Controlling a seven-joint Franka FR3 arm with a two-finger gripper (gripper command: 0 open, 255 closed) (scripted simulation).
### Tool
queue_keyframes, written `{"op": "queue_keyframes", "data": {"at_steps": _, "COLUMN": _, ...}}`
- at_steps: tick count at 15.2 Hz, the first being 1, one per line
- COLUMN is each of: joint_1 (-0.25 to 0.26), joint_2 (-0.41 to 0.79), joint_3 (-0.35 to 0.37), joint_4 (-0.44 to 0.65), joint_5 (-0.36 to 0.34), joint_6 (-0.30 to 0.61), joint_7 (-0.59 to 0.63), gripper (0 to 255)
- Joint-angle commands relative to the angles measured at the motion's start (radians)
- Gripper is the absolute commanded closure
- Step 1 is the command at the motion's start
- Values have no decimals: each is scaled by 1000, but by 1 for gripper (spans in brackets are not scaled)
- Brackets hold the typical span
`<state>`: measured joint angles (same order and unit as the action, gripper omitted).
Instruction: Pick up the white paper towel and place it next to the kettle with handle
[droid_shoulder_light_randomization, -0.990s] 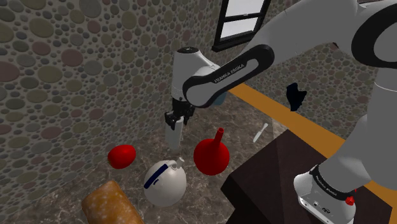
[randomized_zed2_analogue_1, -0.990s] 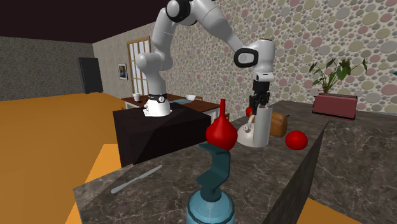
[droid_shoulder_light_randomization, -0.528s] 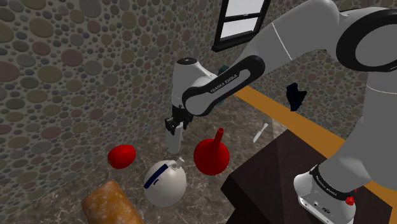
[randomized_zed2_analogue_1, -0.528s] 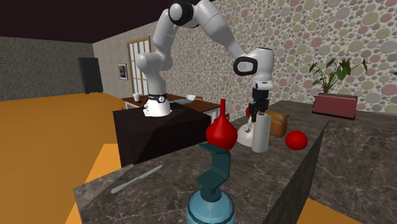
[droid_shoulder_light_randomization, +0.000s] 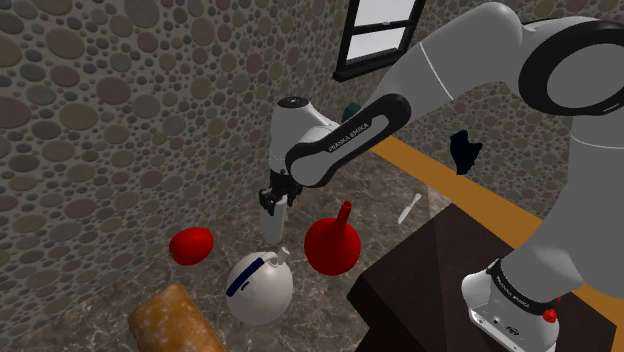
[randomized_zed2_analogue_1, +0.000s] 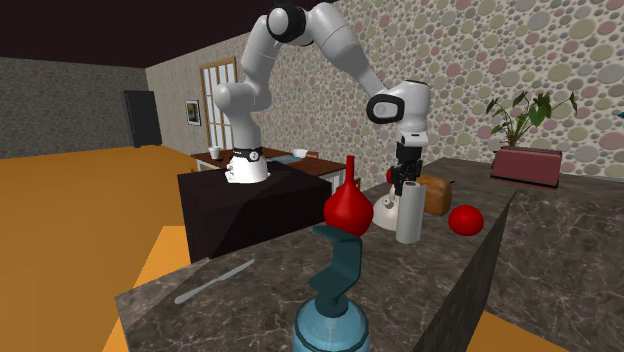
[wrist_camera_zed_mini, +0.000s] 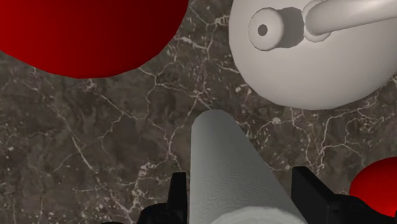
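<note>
The jaws are clamped on the top of the white paper towel (randomized_zed2_analogue_1: 407, 215), which stands upright on the dark marble desk (randomized_zed2_analogue_1: 540, 262), just beside the white kettle (droid_shoulder_light_randomization: 260, 288), left of the red vase (droid_shoulder_light_randomization: 330, 243)

Greyish-white paper towel (wrist_camera_zed_mini: 235, 172), white kettle (wrist_camera_zed_mini: 312, 57), red vase (droid_shoulder_light_randomization: 333, 243), dark white-veined counter (wrist_camera_zed_mini: 95, 140), pebble-patterned wall (droid_shoulder_light_randomization: 130, 100)

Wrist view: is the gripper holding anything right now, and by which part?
Yes. The gripper clasps the white paper towel roll near its upper end, between its two fingers, one on each side of the roll.
</note>
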<state>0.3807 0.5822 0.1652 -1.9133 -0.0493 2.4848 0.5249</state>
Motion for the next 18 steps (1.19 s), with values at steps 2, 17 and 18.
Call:
{"op": "queue_keyframes", "data": {"at_steps": 2, "joint_1": 0, "joint_2": 0, "joint_3": 0, "joint_4": 0, "joint_5": 0, "joint_6": 0, "joint_7": 0, "gripper": 0}}
{"op": "queue_keyframes", "data": {"at_steps": 17, "joint_1": -14, "joint_2": -94, "joint_3": 12, "joint_4": -3, "joint_5": 17, "joint_6": -91, "joint_7": -11, "gripper": 0}}
{"op": "queue_keyframes", "data": {"at_steps": 18, "joint_1": -14, "joint_2": -94, "joint_3": 12, "joint_4": -3, "joint_5": 17, "joint_6": -91, "joint_7": -11, "gripper": 0}}
